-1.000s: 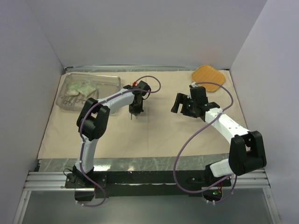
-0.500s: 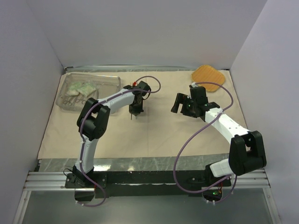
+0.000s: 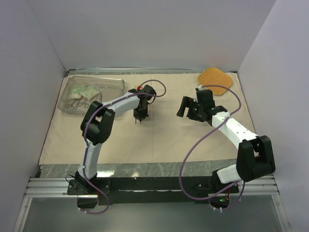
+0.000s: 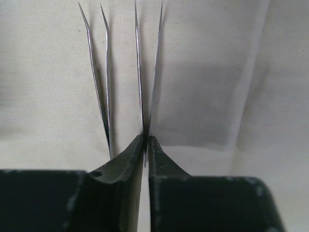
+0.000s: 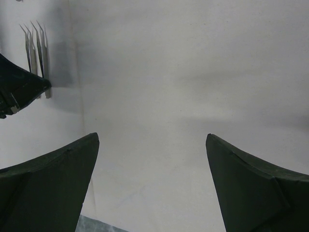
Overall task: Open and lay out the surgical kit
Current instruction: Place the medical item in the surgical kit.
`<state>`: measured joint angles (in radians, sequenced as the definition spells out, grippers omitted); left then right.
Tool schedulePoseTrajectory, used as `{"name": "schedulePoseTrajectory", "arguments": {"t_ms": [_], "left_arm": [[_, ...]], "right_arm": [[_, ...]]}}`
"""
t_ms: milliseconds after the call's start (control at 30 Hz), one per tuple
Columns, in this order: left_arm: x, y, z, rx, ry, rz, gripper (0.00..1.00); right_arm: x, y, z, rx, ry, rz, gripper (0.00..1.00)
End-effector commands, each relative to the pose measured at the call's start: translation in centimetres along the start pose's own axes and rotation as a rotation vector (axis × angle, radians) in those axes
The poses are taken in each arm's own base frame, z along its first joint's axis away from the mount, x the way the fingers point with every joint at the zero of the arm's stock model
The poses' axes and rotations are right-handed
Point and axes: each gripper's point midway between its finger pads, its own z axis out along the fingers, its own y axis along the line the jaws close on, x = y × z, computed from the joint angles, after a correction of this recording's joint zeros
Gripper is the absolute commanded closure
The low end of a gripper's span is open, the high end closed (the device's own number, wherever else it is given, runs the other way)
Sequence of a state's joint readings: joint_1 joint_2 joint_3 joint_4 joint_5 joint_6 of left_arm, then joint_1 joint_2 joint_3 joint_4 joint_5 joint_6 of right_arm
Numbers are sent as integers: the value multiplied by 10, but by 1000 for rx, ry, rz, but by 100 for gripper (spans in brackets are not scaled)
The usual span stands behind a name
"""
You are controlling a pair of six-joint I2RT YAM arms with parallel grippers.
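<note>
The beige wrapping cloth [image 3: 159, 137] lies spread flat over the table. On its far left stands the wire-mesh tray [image 3: 112, 83] with two green-white packets [image 3: 83, 92] inside. My left gripper [image 3: 140, 116] points down at mid-cloth. In the left wrist view its jaws [image 4: 146, 137] pinch the rear end of one pair of thin steel tweezers [image 4: 153, 72], whose tips rest on the cloth. A second pair of tweezers [image 4: 99, 77] lies free just to the left. My right gripper [image 5: 152, 136] hangs open over bare cloth and holds nothing. I cannot make out the forceps.
An orange woven pad [image 3: 215, 79] sits at the far right corner of the cloth. White walls close in the back and both sides. The left gripper [image 5: 19, 84] and both tweezers [image 5: 35, 43] show at the left edge of the right wrist view.
The left arm's elbow has shifted very slightly. The tweezers, the tray and the right arm stay where they were.
</note>
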<state>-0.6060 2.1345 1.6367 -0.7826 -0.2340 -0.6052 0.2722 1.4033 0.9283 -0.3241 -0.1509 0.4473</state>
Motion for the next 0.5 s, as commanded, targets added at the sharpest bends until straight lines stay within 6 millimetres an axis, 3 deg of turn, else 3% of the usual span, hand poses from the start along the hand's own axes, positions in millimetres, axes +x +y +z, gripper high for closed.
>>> {"name": "schedulePoseTrajectory", "arguments": {"t_ms": [0,300,467], "left_arm": [[-4,-6,-4,16,-19,-22,82],[-10,-3,-18,17,-47,-30,72],[-19,1,-37,22,-90,-45,69]], "right_arm": [[-7,3,-1,-13,-26,-12,0],[-8,5,-1,-21,-29,-11,0],[-7,4,0,-22,-26,-8,0]]}}
